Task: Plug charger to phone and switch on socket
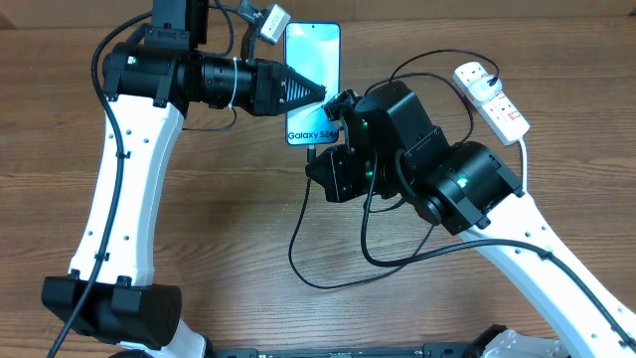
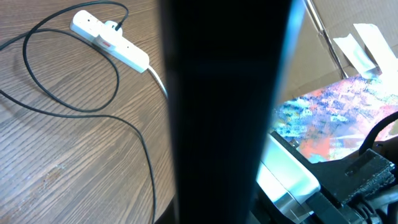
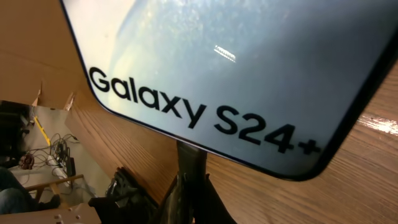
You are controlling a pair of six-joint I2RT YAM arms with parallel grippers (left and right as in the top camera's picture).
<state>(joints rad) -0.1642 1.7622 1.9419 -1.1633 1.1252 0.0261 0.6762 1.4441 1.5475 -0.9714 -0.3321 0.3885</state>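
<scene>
At phone (image 1: pixel 313 55) lower edge | step: plugging charger (image 3: pixel 190 160) | my right end effector (image 3: pixel 189 193) clenched on charger; left end effector (image 1: pixel 316 93) clenched, tip on phone | next: align tip, push straight.

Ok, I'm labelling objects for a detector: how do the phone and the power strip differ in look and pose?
The phone is black-framed with a pale blue screen; the power strip is white with red switches. The phone lies straight up the overhead view, the power strip diagonal. The power strip has the charger plug in it. Both are elongated and lie flat on the table.
</scene>
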